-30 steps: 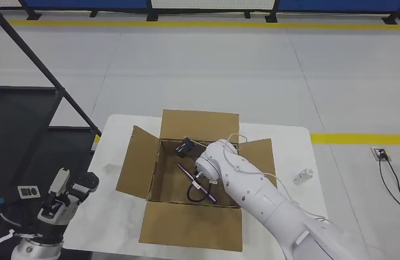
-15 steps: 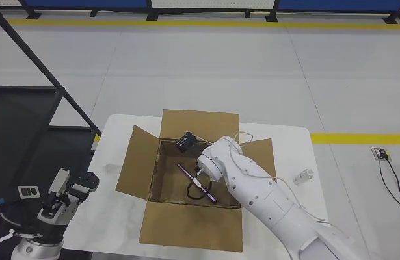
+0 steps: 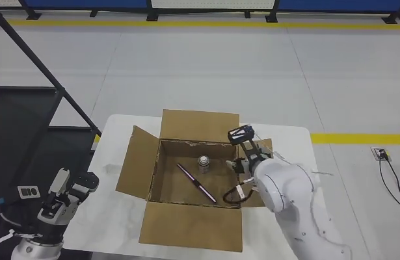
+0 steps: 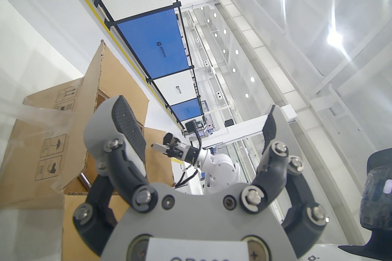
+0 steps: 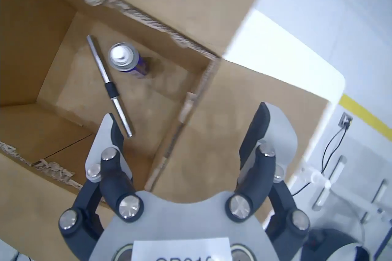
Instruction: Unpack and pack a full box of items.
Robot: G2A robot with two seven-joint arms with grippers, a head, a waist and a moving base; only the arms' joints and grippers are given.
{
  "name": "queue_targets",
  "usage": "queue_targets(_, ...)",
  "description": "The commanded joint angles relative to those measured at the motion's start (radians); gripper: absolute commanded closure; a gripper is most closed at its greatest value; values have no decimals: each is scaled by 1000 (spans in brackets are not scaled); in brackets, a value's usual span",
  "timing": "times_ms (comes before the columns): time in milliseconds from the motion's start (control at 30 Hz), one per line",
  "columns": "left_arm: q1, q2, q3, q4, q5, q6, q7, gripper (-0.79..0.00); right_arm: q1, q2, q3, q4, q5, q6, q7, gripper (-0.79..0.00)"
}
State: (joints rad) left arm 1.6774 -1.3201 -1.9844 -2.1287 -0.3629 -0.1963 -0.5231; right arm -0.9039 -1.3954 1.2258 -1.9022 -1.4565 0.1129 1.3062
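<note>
An open cardboard box (image 3: 136,170) stands mid-table with its flaps spread. On its floor lie a thin metal rod with a dark grip (image 3: 196,182) (image 5: 108,84) and an upright small spray can (image 3: 203,162) (image 5: 127,60). My right gripper (image 3: 239,162) (image 5: 185,115) hangs open and empty above the box's right wall and flap, apart from both items. My left gripper (image 3: 75,182) (image 4: 197,109) is off the table's left edge, open and empty, tilted up toward the ceiling; the box (image 4: 61,136) is to its right.
A small white bottle (image 3: 304,175) lies on the white table (image 3: 284,140) right of the box. A black frame and dark panel (image 3: 30,123) stand to the left. In the left wrist view the other arm's gripper (image 4: 159,147) is far off beyond the box.
My right arm has swung from over the box's middle to its right side. The spray can it covered now shows upright. The rod and left arm have not moved.
</note>
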Motion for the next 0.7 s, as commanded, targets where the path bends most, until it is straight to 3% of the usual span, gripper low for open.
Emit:
queue_targets(0,0,0,0,0,0,0,0,-785,-76,7,89,-78,-23,47,-7,-785)
queue_targets(133,0,0,0,0,0,0,0,-785,-145,14,213,-119,-15,133,-13,-785)
queue_targets(233,0,0,0,0,0,0,0,-785,-136,14,296,-59,-31,255,47,-785)
queue_targets(667,0,0,0,0,0,0,0,-785,8,14,432,348,-50,319,82,-785)
